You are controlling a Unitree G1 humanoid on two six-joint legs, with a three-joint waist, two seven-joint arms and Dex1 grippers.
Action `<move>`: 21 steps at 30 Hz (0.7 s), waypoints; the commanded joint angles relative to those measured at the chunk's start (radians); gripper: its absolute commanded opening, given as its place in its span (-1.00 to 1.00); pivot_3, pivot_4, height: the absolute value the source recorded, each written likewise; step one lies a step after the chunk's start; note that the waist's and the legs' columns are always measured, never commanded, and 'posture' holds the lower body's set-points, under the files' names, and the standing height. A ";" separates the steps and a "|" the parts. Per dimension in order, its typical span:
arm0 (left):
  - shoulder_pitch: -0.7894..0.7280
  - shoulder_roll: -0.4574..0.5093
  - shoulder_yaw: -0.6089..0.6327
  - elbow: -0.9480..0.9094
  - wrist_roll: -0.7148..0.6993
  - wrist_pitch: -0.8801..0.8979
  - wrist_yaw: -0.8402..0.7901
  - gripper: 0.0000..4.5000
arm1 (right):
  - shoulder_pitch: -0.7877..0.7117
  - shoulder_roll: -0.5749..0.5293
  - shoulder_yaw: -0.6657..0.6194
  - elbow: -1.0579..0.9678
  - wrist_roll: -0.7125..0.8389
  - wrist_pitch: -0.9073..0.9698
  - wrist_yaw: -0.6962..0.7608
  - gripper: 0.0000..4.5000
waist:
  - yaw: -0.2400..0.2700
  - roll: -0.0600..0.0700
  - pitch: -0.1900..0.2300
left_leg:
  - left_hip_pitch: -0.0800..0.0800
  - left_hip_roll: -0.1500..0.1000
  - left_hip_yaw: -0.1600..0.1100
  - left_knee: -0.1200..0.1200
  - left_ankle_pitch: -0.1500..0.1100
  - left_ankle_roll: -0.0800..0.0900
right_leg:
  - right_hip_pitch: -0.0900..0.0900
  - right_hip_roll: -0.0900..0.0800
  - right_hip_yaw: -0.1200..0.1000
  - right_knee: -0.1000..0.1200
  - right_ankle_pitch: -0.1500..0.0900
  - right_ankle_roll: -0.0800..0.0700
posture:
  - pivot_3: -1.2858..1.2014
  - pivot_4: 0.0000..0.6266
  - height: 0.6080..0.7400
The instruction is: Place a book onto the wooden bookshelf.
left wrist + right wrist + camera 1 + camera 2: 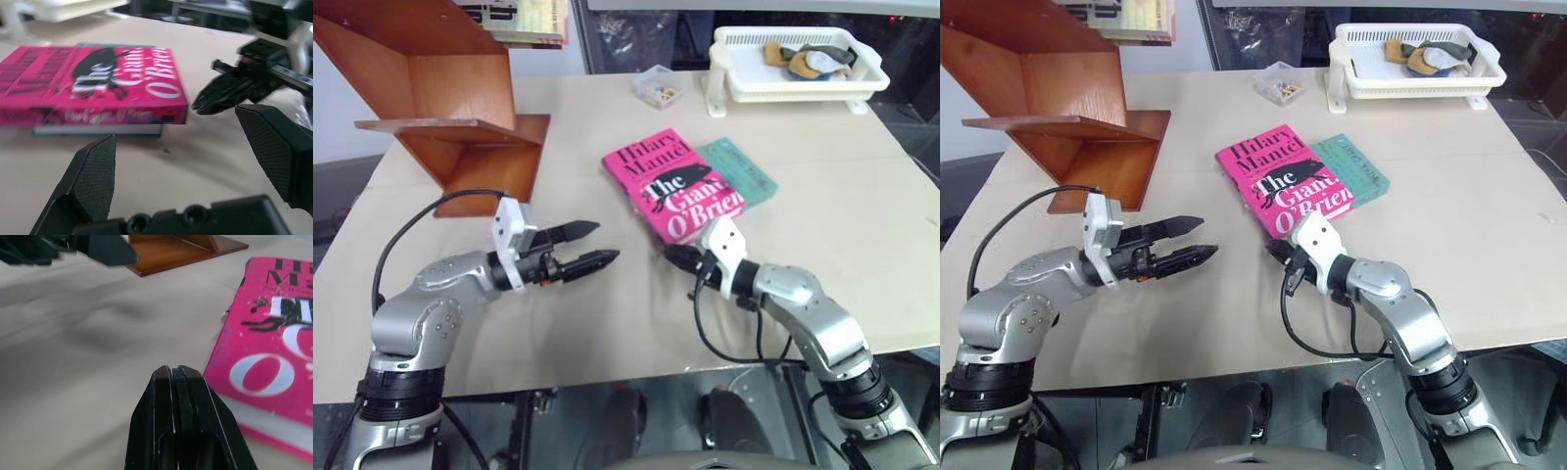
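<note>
- Book: thick bright pink paperback, laid flat on the table, front cover up, set askew. It lies partly over a thin teal-green book, whose far end shows beyond its right edge. Not yet lifted.
- Lettering read on the pink cover: "Hilary Mantel" at the top, "The Giant O'Brien" below in white, beside a black figure. Spine text is seen in the left wrist view but is too blurred to read. Writing on the teal-green cover is too small to read.
- Wooden bookshelf: reddish-brown unit of slanted panels with a flat shelf board, at the table's far left corner, well apart from the book.
- Left tool: fingers spread wide with nothing between them, held low over the table, aimed toward the book's near left side, short of it.
- Right tool: fingers pressed together, empty, tip just beside the book's near corner; contact cannot be told.
- Step in hand, as judged: preparing a pickup of the pink book. It is best done by using the closed right tool to steady or tip the near corner while the open left tool is slid around the book's thickness, so that only the pink volume is clamped and the teal-green one is left behind.
- Also on the table: white basket tray and small clear box, far side.
</note>
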 commanded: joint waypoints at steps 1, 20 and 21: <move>-0.094 -0.080 0.062 0.076 -0.114 0.173 0.183 1.00 | 0.044 -0.049 -0.072 -0.108 0.056 0.015 0.034 -0.85 | 0.002 0.000 0.000 | 0.000 0.000 0.000 0.000 0.000 0.000 | 0.000 0.000 0.000 0.000 0.000 0.000 | 0.03 -0.52 1.00; -0.503 -0.456 0.298 0.784 -0.214 0.265 0.608 1.00 | 0.320 -0.259 -0.374 -0.662 0.152 0.214 -0.211 0.94 | -0.001 -0.006 0.000 | -0.001 -0.003 -0.002 0.004 0.000 0.000 | 0.001 0.000 0.001 0.002 0.000 0.001 | 0.03 -0.52 1.00; -0.512 -0.466 0.299 0.803 -0.207 0.250 0.606 1.00 | 0.324 -0.264 -0.373 -0.662 0.155 0.207 -0.223 0.94 | 0.000 -0.006 0.000 | -0.001 -0.003 -0.002 0.004 0.000 0.000 | 0.001 0.000 0.001 0.002 0.000 0.001 | 0.03 -0.52 1.00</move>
